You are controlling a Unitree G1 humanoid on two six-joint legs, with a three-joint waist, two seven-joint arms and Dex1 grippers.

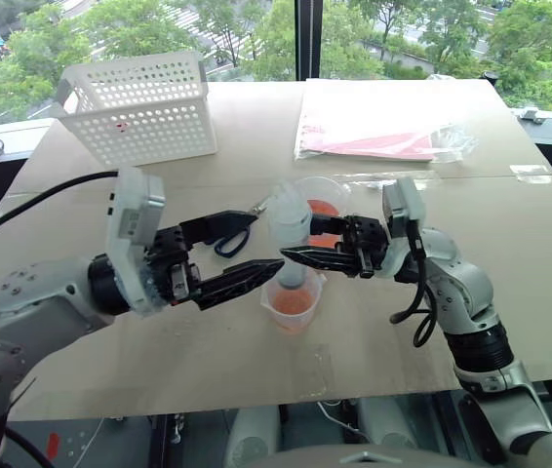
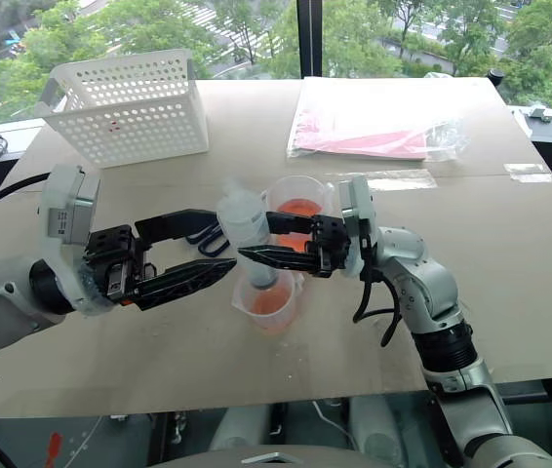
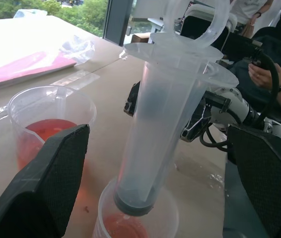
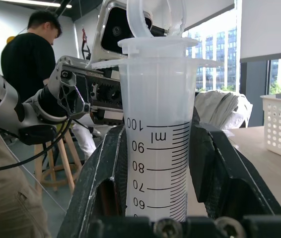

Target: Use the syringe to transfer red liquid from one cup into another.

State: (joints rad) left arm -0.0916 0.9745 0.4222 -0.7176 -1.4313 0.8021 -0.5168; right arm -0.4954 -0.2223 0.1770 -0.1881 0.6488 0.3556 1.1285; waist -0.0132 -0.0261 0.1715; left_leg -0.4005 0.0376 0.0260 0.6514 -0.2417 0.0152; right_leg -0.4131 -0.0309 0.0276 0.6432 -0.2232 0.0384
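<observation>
Your right fingers (image 2: 256, 256) are clamping the syringe (image 2: 247, 229) upright over the shorter cup (image 2: 268, 297), hiding its nozzle; your left fingers (image 2: 183, 249) are standing spread apart beside it, grasping nothing.

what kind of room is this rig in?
Likely an office or lab several floors up: a wooden table against large windows overlooking treetops, with people on stools nearby. On the table are a white basket, cups and scissors.
</observation>
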